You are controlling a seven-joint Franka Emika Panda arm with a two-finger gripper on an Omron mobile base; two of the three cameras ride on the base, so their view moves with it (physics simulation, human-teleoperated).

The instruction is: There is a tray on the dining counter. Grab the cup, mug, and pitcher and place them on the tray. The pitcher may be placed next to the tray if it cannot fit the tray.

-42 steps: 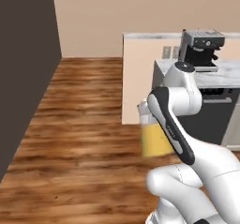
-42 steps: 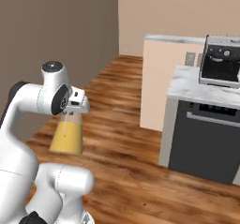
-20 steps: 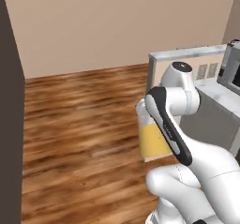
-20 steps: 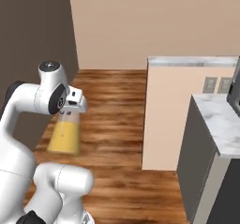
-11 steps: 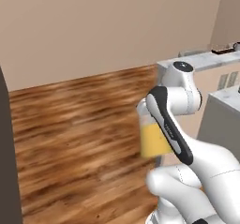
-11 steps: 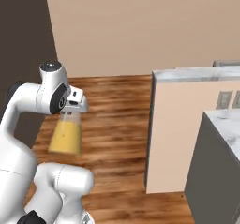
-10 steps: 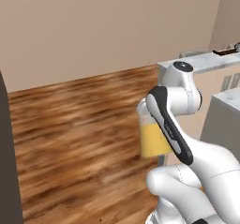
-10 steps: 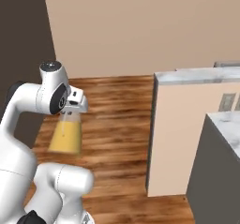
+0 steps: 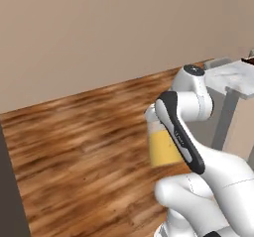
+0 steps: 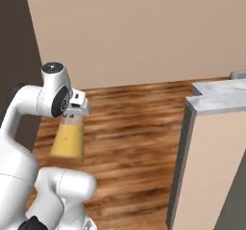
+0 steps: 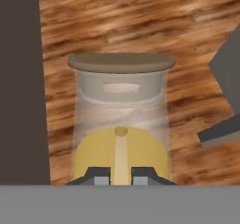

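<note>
One container is carried: the pitcher (image 10: 68,138), a clear glass cone roughly half filled with orange liquid, hangs upright in mid-air under the gripper (image 10: 73,114), well above the wooden floor (image 10: 129,128) and touching no surface. The gripper jaws stand narrow, closed on the pitcher's handle. In the hand view the brown cork lid (image 11: 121,62) caps the clear upper glass, the orange liquid fills the part nearest the fingertips (image 11: 98,175), and the gripper (image 11: 121,176) sits at the bottom edge.

Left to right in the left base view: a dark panel (image 9: 9,191) borders the left edge; open wooden floor (image 9: 79,147) runs to the beige wall (image 9: 109,32); the pitcher (image 9: 162,149) shows partly behind the white arm (image 9: 181,132); at the far right a marble table (image 9: 233,75) ends in a free corner, with something dark reddish-brown on it cut off by the picture's edge.

Left to right in the right base view: a dark panel (image 10: 17,56) stands behind the arm (image 10: 29,108); the pitcher hangs beside the arm; bare floor lies between the pitcher and a marble-topped unit (image 10: 216,99) with a beige side, whose near corner projects toward the open floor. Pitcher and unit are well apart.
</note>
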